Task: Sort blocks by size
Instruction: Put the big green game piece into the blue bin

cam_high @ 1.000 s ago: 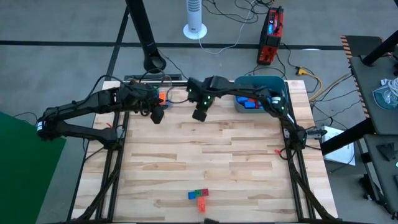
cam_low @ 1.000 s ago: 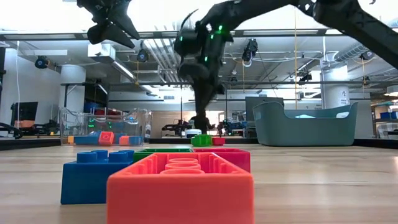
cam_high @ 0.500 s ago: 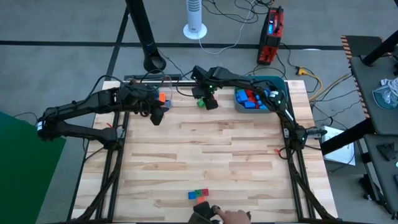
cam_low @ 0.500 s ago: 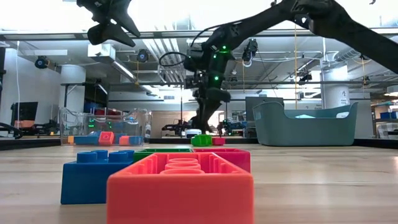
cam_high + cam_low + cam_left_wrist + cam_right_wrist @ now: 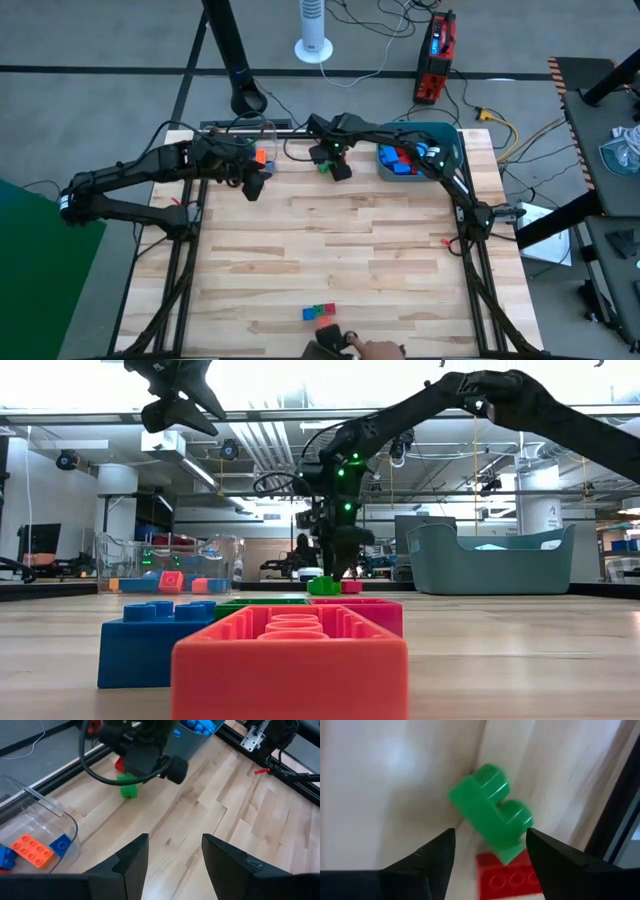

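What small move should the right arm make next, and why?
Probably lower the right end effector a little and close on the green block. Its fingers are open on either side of the block, which lies on the table beside a red block.

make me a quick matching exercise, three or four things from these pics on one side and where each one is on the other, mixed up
Things:
1. small green studded brick
2. orange studded brick
3. heap of blue and red bricks
4. right hand

Places:
a. inside the clear plastic box
b. inside the teal plastic tub
c. on the wooden table, beside a red brick
d. open, over the green brick

Pairs: 1-c, 2-a, 3-b, 4-d
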Controlling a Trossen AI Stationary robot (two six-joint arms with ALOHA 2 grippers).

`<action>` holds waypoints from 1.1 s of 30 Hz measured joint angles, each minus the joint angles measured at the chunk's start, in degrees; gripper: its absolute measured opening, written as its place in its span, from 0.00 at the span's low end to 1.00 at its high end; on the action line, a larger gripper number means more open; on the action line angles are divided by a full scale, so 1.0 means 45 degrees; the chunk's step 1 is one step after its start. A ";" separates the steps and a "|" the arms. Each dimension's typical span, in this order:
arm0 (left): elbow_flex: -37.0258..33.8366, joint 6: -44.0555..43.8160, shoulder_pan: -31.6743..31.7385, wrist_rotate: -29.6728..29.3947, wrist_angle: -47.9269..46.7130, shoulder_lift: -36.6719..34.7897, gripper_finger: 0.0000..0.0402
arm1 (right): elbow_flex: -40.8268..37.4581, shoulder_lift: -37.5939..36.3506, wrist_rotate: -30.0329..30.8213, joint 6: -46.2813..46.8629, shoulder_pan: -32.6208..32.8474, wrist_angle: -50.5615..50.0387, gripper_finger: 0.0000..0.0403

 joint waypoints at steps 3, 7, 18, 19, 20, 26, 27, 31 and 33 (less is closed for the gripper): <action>0.0000 0.0011 0.0000 -0.0005 0.0000 0.0000 0.42 | 0.0017 -0.0089 -0.0251 0.0637 0.0065 -0.0867 0.53; 0.0000 0.0118 0.0000 -0.0024 0.0001 0.0010 0.42 | 0.0021 -0.0123 -0.1408 0.1487 0.0191 -0.1962 0.47; 0.0000 -0.0209 0.0000 -0.0029 0.0010 0.0005 0.42 | 0.0736 -0.0157 -0.1747 0.2254 0.0708 -0.1999 0.30; 0.0000 -0.0241 0.0000 -0.0025 0.0005 0.0005 0.42 | 0.0926 -0.0157 -0.1748 0.2371 0.0670 -0.1986 0.28; 0.0000 -0.0290 0.0000 -0.0024 0.0010 0.0005 0.42 | 0.1153 -0.0157 -0.1747 0.2471 0.0620 -0.2005 0.26; 0.0000 -0.0432 0.0000 -0.0024 0.0010 0.0014 0.42 | 0.2194 -0.0157 -0.1162 0.3970 -0.0031 -0.0324 0.08; 0.0000 -0.0431 0.0000 -0.0024 0.0010 0.0015 0.42 | 0.2197 -0.0155 -0.0906 0.4420 -0.0202 0.0187 0.05; 0.0000 -0.0439 0.0000 -0.0024 0.0010 0.0035 0.42 | 0.2178 0.0109 -0.0819 0.6277 -0.0762 0.1463 0.03; 0.0000 -0.0476 0.0000 -0.0024 0.0010 0.0042 0.42 | 0.2170 0.0296 -0.0849 0.6618 -0.0877 0.1489 0.03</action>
